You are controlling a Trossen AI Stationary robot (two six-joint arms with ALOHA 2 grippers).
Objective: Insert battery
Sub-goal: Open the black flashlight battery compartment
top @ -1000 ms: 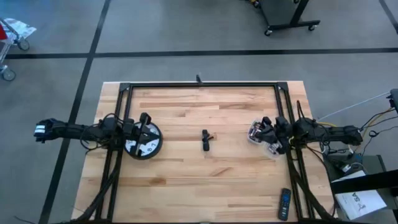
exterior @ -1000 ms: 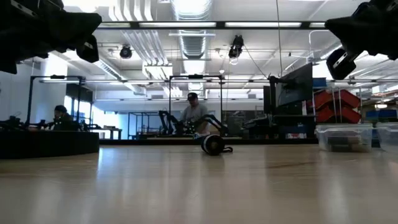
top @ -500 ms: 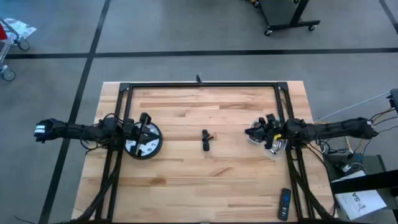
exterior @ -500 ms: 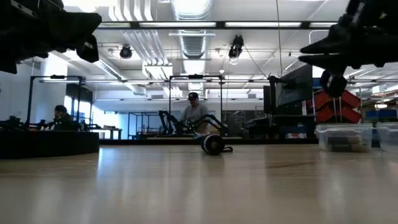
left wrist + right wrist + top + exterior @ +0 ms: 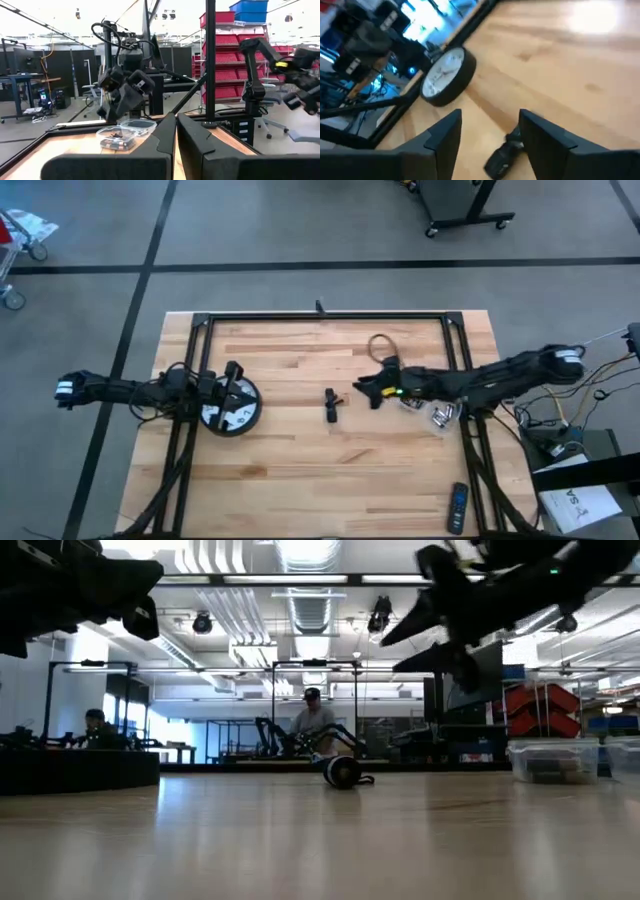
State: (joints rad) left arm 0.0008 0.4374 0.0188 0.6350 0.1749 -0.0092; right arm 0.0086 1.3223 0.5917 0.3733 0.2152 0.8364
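Small dark device lies mid-desk point(image 5: 300, 470), loose, untouched. My right claw point(image 5: 362, 389) hangs just beside it, above the wood, fingers spread, nothing held. Round clock point(image 5: 232, 408) sits toward the desk's left; my left claw point(image 5: 235, 380) waits over it, fingers closed together. Clear plastic tray point(image 5: 425, 406) lies on the right.

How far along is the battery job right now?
Nothing looks finished yet. The clock lies on the table's left under the waiting left pincer. In hand: the right pincer, open and empty, reaches toward the small dark piece mid-table, beyond the clear container. Left: grasping the piece and inserting a battery.
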